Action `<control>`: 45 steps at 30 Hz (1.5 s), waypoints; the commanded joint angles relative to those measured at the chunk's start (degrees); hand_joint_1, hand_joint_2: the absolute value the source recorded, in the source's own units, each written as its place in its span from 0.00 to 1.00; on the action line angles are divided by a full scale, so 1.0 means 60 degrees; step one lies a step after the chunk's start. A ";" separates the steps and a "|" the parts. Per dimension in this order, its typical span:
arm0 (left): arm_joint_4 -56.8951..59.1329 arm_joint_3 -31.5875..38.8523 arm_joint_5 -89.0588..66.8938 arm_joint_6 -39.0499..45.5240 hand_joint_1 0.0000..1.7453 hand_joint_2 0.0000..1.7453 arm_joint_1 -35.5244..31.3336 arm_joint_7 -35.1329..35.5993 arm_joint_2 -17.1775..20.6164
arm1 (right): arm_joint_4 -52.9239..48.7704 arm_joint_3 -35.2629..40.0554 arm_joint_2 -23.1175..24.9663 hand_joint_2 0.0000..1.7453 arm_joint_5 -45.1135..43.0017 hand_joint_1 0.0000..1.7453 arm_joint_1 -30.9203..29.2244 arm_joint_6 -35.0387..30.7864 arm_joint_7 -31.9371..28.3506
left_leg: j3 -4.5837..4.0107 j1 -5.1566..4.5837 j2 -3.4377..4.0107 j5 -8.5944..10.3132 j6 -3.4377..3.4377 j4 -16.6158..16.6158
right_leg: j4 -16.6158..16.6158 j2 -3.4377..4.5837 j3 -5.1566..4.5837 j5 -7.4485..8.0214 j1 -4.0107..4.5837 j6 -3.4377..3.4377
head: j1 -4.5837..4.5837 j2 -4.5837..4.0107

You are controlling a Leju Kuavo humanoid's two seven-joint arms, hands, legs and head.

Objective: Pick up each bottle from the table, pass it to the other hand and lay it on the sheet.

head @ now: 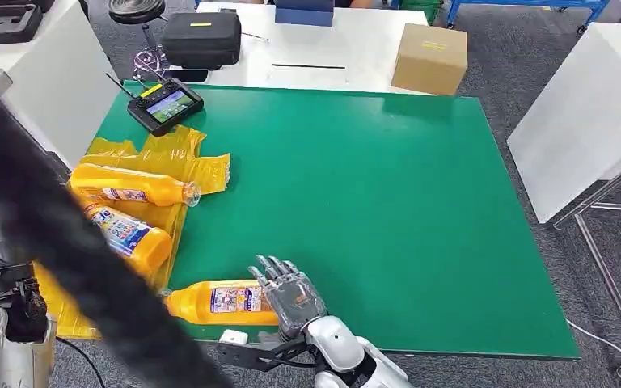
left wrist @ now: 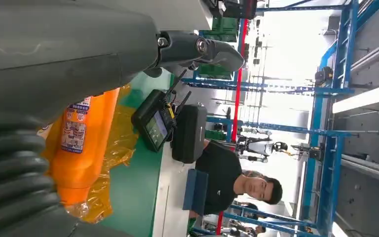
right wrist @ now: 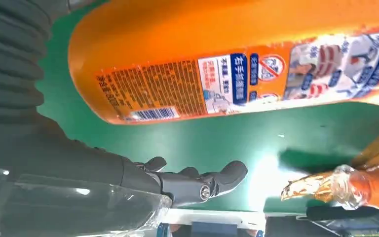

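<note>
Head view. Right hand (head: 289, 293) at 6 o'clock over the green table (head: 388, 210), fingers spread, hovering above the base end of the near bottle (head: 214, 302). Near bottle lying flat on the bare green surface, neck toward 9 o'clock, just short of the yellow sheet (head: 174, 155). Two further bottles on the sheet at 9 o'clock: far bottle (head: 133, 185) and middle bottle (head: 125, 233), both lying down. Black remote controller (head: 165, 106) at 11 o'clock, touching the table's far edge. Left hand out of frame.

Left wrist view. Left hand (left wrist: 197, 49) with fingers extended and apart, nothing between them. Orange bottle (left wrist: 81, 143) on crinkled yellow sheet (left wrist: 111, 148) below it; probably the middle one, though the turned view leaves this uncertain.

Right wrist view. Near bottle (right wrist: 237, 54) close to the palm side. Fingers (right wrist: 197, 180) open near it, not closed round the body; no grasp visible.

Step in hand, as judged: two bottles placed, third at the pick-up stage. Next move calls for closing the right fingers round the body, lifting, then passing to the open left hand for laying on the sheet.
</note>
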 commanded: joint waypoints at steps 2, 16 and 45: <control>0.0650 -0.0058 -0.0045 -0.0004 0.00 0.00 -0.0478 -0.0005 -0.0163 | 0.1119 0.0501 0.0030 1.00 -0.0033 0.00 -0.0544 0.0193 -0.0023 | 0.0029 0.0007 -0.0006 0.0000 -0.0036 -0.0015 | -0.0016 -0.0011 0.0032 -0.0003 0.0004 -0.0016 | 0.0000 0.0000; 0.0967 -0.0595 -0.0010 0.0032 0.00 0.00 -0.0877 0.0034 -0.0126 | 0.2385 0.0350 0.0881 1.00 0.0090 0.00 -0.1198 0.0361 0.0075 | 0.0074 0.0016 -0.0008 0.0000 -0.0088 -0.0034 | -0.0031 -0.0020 0.0067 -0.0007 0.0008 -0.0041 | 0.0000 0.0000; 0.1043 -0.0938 0.0103 0.0369 0.00 0.00 -0.1215 0.0133 -0.0204 | 0.4773 0.1081 0.1865 1.00 0.0378 0.02 -0.1877 0.1378 0.0516 | 0.0031 0.0014 -0.0006 0.0004 -0.0038 -0.0017 | -0.0015 -0.0021 0.0064 -0.0004 0.0004 -0.0017 | 0.0000 0.0000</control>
